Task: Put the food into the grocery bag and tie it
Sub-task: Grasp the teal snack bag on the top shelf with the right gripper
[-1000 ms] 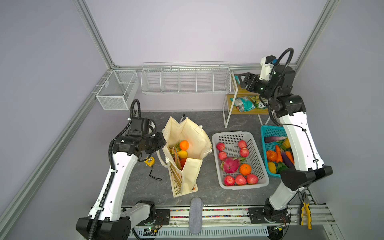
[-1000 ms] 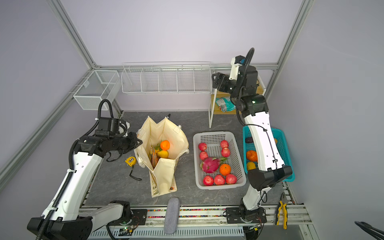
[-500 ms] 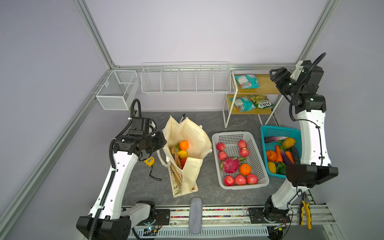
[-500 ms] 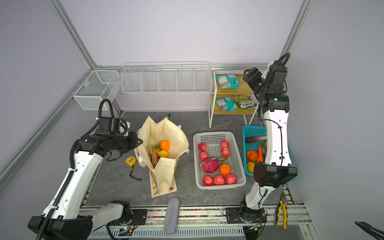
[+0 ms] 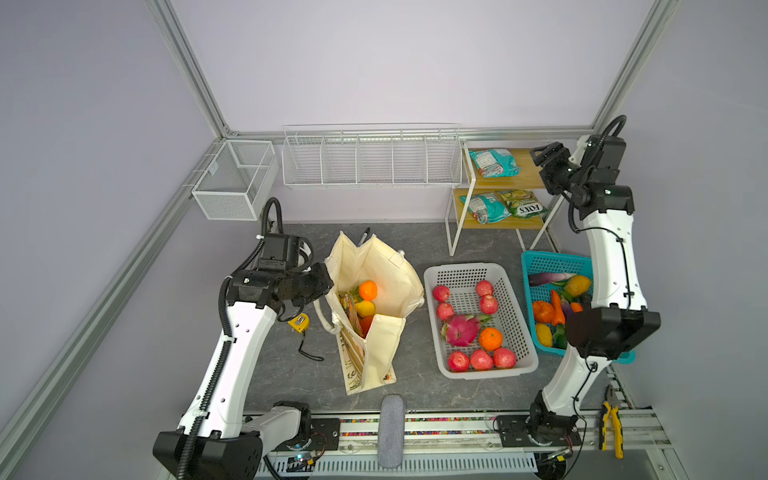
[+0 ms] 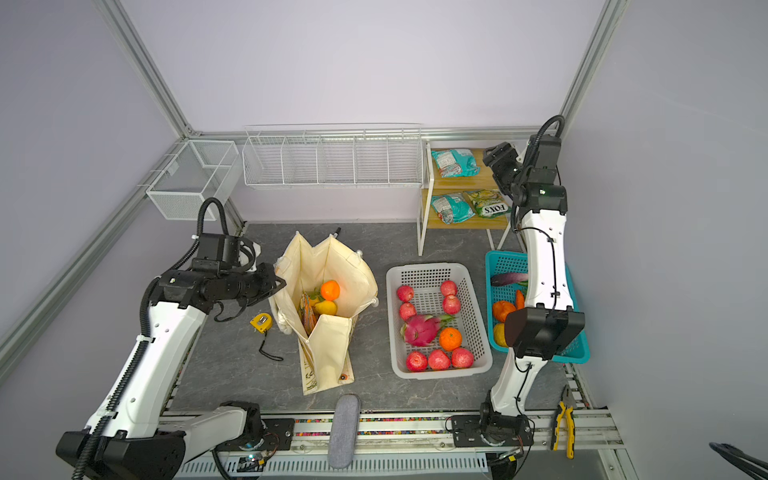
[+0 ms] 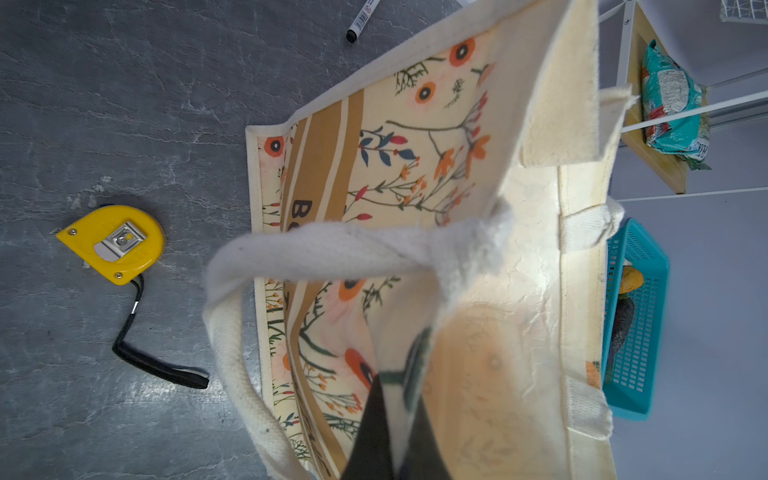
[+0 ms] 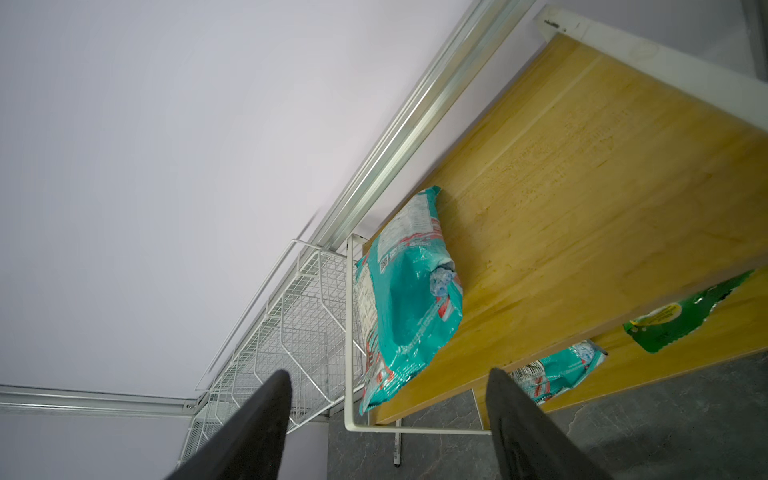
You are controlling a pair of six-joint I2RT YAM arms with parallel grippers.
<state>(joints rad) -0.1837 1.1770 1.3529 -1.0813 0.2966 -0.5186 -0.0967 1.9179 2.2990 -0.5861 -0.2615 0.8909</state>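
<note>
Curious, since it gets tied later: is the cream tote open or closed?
Open. The grocery bag gapes upward, with an orange visible inside.

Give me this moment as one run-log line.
left gripper: shut on grocery bag rim | right gripper: open, empty, facing teal packet on top shelf | grocery bag: upright, open, fruit inside | tie: not done

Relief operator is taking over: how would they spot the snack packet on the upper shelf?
Look at the two-tier wooden rack at the back right, behind the teal basket. Its upper shelf holds one teal snack packet, alone, ahead of the open right gripper. The other teal packet lies a shelf lower, beside a green-yellow packet.
</note>
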